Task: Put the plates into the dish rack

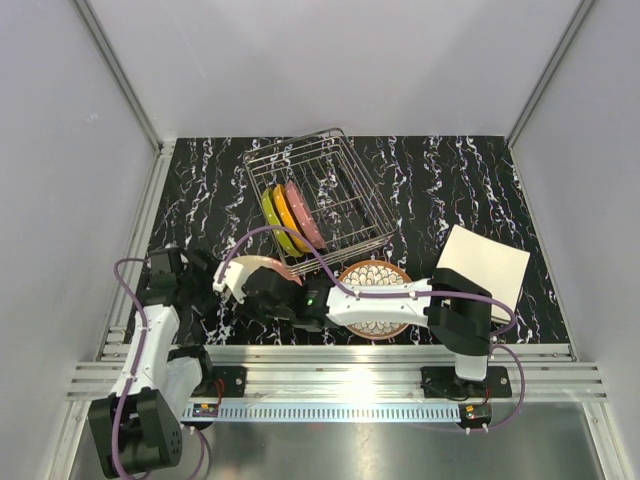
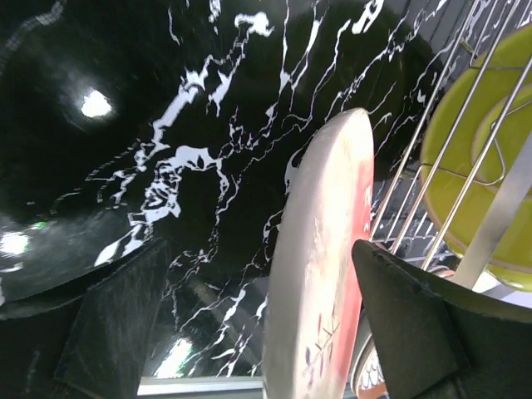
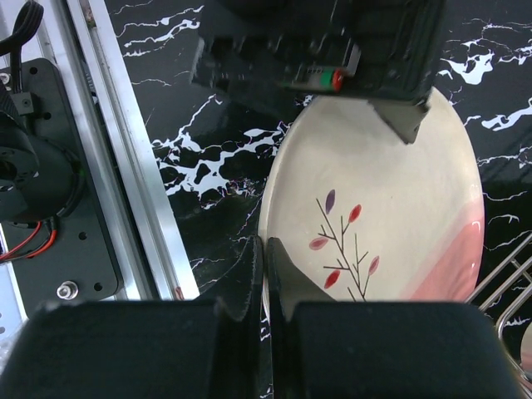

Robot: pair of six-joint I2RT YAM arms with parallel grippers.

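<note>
The desk (image 1: 200,170) has a glossy black top, veined with white like marble. A plain pale grey left wall (image 1: 60,180), back wall (image 1: 330,60) and right wall (image 1: 600,180) rise from its edges. A ribbed aluminium rail (image 1: 340,365) runs along its near edge. Bright light spots (image 2: 96,104) glint on its surface.

Left gripper (image 2: 266,278) splayed wide, a plate (image 2: 320,249) standing edge-on between its fingers. Right arm stretches leftward; right gripper (image 3: 264,270) pinches that plate's rim, fingers nearly touching.
</note>
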